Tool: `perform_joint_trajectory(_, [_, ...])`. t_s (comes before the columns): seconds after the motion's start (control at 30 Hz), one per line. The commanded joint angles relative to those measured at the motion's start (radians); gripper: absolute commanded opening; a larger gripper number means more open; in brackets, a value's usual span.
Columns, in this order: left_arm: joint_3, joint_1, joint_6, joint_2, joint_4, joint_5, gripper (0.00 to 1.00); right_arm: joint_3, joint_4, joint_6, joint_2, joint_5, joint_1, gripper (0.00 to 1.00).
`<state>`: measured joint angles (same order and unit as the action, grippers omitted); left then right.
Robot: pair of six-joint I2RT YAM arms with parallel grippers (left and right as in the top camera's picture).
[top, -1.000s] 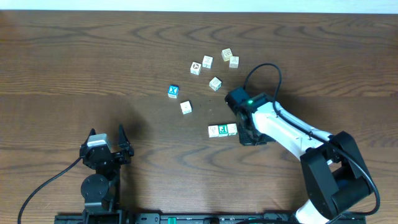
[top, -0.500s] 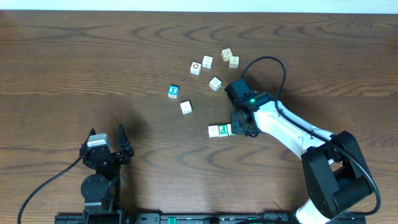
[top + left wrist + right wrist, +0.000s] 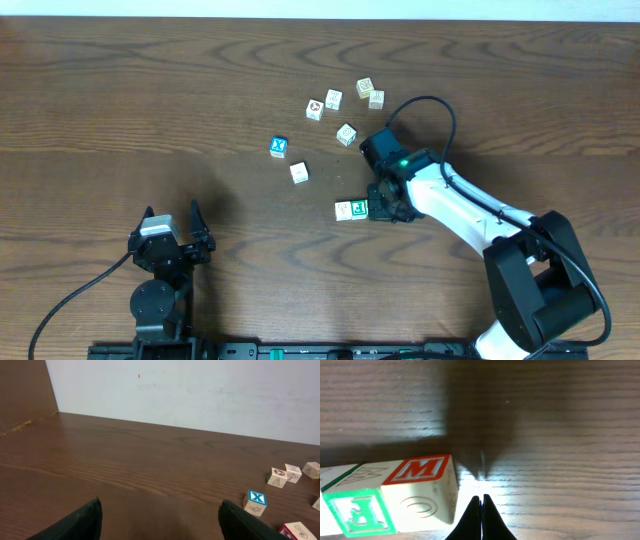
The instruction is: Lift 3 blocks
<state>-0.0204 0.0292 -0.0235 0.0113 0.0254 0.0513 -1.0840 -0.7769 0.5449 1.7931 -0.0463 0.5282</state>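
Right gripper closed beside cubic wooden blocks.

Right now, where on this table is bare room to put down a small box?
The left half of the table is bare, from the far edge to the left gripper and across to the blue cube. The far right corner is bare too. It is crowded around the scattered cream cubes and the row of blocks at the right gripper.
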Motion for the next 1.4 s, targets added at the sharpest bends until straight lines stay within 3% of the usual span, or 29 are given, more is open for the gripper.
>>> perform_joint_trajectory(0.0, [0.016, 0.003, -0.001, 0.0, 0.045, 0.009, 0.75, -0.011, 0.0, -0.003, 0.011, 0.011, 0.018, 0.01])
perform_joint_trajectory(0.7, [0.016, 0.003, -0.001, 0.0, 0.045, 0.009, 0.75, -0.011, -0.004, -0.003, 0.011, 0.028, 0.046, 0.01])
perform_joint_trajectory(0.97, [0.016, 0.003, -0.001, 0.0, 0.045, 0.009, 0.75, -0.014, -0.043, 0.019, -0.002, -0.126, 0.013, 0.01])
perform_joint_trajectory(1.17, [0.016, 0.003, -0.001, 0.0, 0.045, 0.009, 0.75, -0.039, -0.102, 0.014, -0.104, -0.245, -0.063, 0.01])
perform_joint_trajectory(1.37, [0.016, 0.003, 0.0, 0.0, 0.045, 0.009, 0.75, -0.077, -0.102, -0.075, -0.303, -0.23, -0.166, 0.01])
